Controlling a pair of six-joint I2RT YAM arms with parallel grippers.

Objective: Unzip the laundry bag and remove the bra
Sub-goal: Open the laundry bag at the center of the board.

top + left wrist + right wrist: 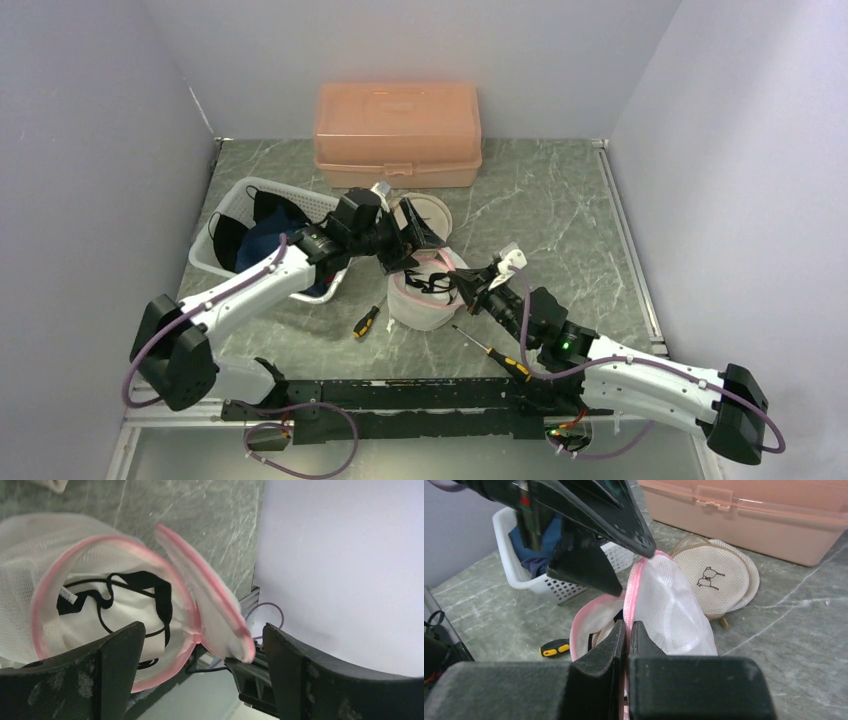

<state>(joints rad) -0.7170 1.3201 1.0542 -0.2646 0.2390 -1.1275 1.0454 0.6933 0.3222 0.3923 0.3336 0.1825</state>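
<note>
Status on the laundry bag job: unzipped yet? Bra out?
Done: the laundry bag is unzipped, its lid flap hanging open. In hand: the right gripper is shut on the bag's edge, and the left gripper is open at the mouth, gripping nothing. Left: the white bra with black straps lies inside the bag, not yet pulled out.

— What's the laundry bag (669,605) made of?
— I see fine white mesh cloth with pink fabric trim. The tabletop (540,200) looks like smooth grey-green marble with a faint sheen.
— And the storage box (397,130)?
— Translucent peach plastic. My left pincer (202,635) is matt black and scuffed.
</note>
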